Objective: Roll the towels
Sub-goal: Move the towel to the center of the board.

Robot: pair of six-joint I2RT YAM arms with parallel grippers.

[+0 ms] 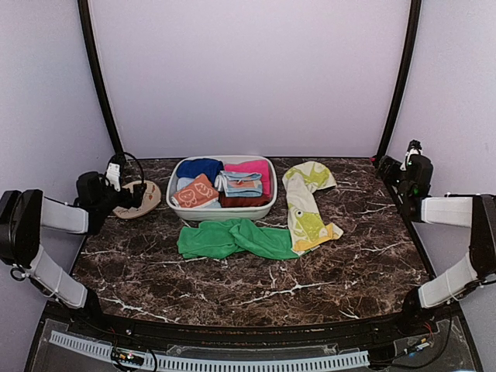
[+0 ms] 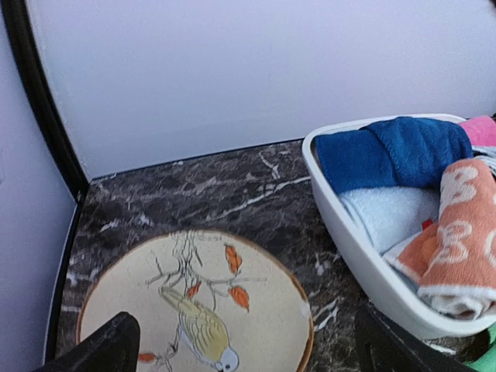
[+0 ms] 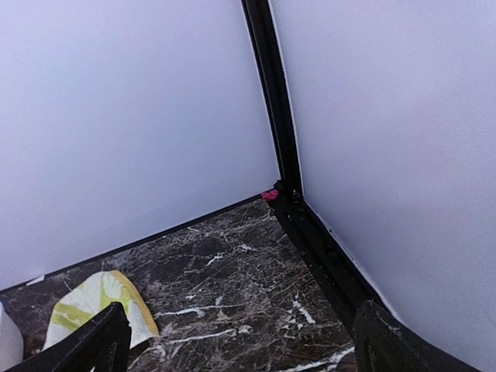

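Observation:
A bright green towel [image 1: 232, 239] lies crumpled on the dark marble table in front of the white basin. To its right a cream-white towel [image 1: 305, 205] with yellow-green shapes stretches from the basin's right side toward the front, and one corner of it [image 3: 97, 304] shows in the right wrist view. My left gripper [image 1: 133, 195] hangs open over a round bird-painted plate at the far left, well away from both towels. My right gripper [image 1: 391, 167] stands open at the far right back corner, with nothing between its fingers. In the wrist views the left gripper [image 2: 252, 353] and right gripper [image 3: 240, 345] both show wide gaps.
A white basin [image 1: 267, 208] at the back centre holds blue, pink, orange patterned and other folded cloths. The plate [image 2: 263, 310] with the bird sits left of the basin [image 2: 353, 256]. Black frame posts [image 3: 275, 116] and pale walls close in the back and sides.

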